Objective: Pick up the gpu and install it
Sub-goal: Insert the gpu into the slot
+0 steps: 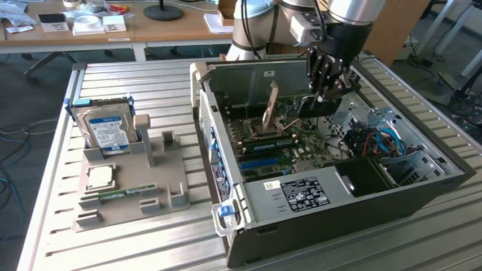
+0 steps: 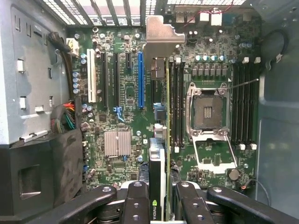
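NVIDIA, there it is, tiny letters beside a green mark, on the black edge of the gpu (image 2: 156, 182). The blue label on the hard drive (image 1: 106, 127) and the sticker (image 1: 301, 192) on the computer case (image 1: 354, 223) are too small to read.

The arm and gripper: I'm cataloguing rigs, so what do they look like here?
The arm has silvery-grey cylindrical segments, with a pale grey box at the wrist and a black cable running down it. The gripper is black, its jointed fingers dotted with round silver screw heads.
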`<control>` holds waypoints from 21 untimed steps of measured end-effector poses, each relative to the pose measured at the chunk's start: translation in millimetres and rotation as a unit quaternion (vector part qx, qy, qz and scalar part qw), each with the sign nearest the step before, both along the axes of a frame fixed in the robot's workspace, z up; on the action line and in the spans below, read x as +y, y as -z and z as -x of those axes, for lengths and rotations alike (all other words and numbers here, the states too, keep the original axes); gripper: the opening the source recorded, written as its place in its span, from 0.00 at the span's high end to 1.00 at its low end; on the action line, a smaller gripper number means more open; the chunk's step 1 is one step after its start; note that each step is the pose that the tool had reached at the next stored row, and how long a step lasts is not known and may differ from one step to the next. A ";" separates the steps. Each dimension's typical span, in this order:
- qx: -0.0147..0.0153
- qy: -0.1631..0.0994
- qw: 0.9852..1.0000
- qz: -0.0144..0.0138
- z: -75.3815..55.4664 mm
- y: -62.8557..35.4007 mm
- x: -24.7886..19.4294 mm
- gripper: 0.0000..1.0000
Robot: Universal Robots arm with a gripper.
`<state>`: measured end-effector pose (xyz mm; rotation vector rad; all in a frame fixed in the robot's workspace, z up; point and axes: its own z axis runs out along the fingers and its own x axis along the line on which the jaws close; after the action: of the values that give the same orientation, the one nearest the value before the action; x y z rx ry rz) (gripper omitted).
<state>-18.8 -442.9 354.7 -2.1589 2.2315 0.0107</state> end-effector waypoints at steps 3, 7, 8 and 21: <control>0.000 0.000 1.000 0.000 0.9 2.1 -1.4 0.73; 0.000 0.000 1.000 0.000 3.3 5.9 -2.0 0.73; 0.000 0.000 1.000 0.000 3.8 6.9 -2.2 0.73; 0.000 0.000 1.000 0.000 10.1 16.4 -2.9 0.73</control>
<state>-28.8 -445.8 338.3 -2.1586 2.2313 0.0108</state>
